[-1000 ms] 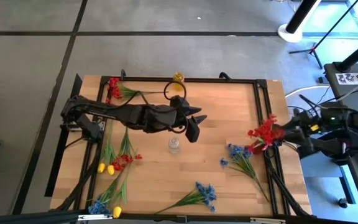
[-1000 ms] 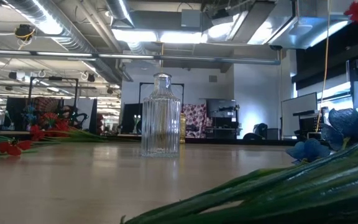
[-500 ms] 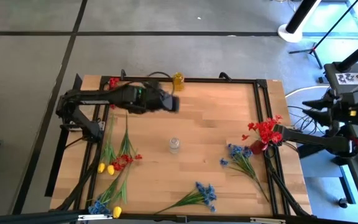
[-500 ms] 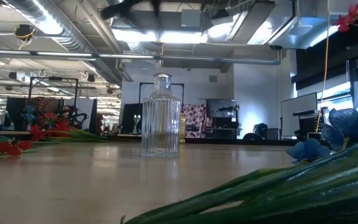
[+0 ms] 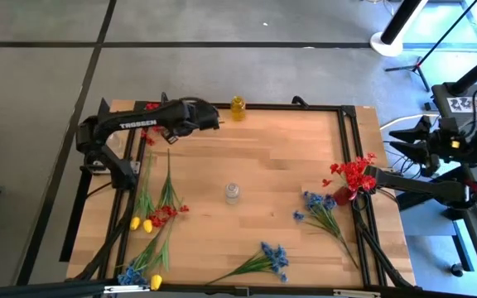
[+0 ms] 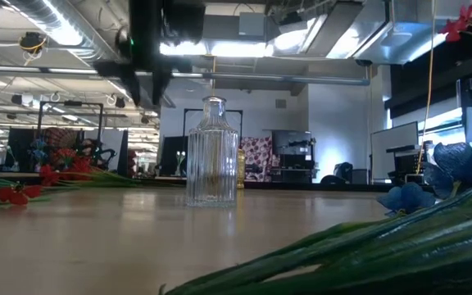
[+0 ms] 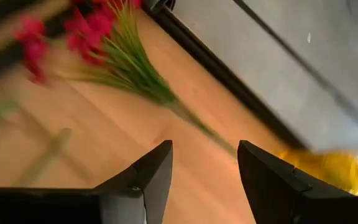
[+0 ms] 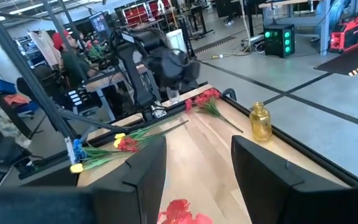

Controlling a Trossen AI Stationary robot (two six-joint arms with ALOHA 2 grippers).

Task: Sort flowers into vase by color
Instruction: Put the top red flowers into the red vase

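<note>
In the left wrist view the red-blossomed sprig on green stems (image 7: 98, 46) is blurred, and the yellow glass vase (image 7: 337, 171) is smeared and cut off.

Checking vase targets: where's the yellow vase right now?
High view: the yellow vase stands at the table's far edge, centre, just right of the left gripper.

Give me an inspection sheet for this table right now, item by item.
Surface: wooden table, black frame.
Job's things: clear vase at centre, empty; yellow vase at far edge; red flowers, blue flowers and yellow flowers lie scattered.
Clutter: nothing seen.
Grippers: left gripper over far left, fingers open, empty; right gripper off the right edge, open.
Cables: bundle right of table.
Surroundings: grey floor; workshop behind.
</note>
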